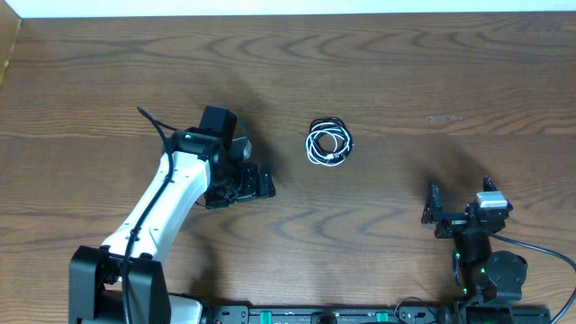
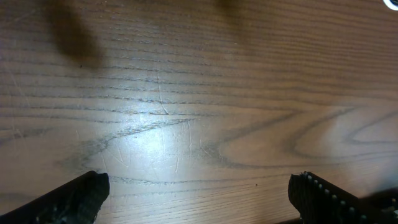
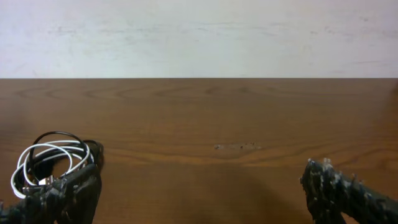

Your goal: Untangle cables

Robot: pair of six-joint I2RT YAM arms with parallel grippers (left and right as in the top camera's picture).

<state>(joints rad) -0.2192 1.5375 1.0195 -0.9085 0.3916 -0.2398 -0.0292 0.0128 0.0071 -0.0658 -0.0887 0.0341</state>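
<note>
A: Where are the cables [image 1: 328, 142]?
B: Small coil, white + black loops, mid table [image 1: 405, 72], between the arms, well apart from both.
A: Handling?
B: Prob. light, limp, a bit slick. Pinch an outer loop or a plug end, not the whole wad.
A: Hands?
B: Left gripper [image 1: 261, 184] and right gripper [image 1: 461, 200] both spread wide, empty.
A: Views?
B: Right wrist cam shows the coil near one finger. Left wrist cam shows mostly bare wood, a bit of white cable in the top right corner.

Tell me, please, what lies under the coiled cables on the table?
Only the wooden table shows around the cables and through their loops. What lies directly beneath the overlapping white and black strands is covered.
</note>
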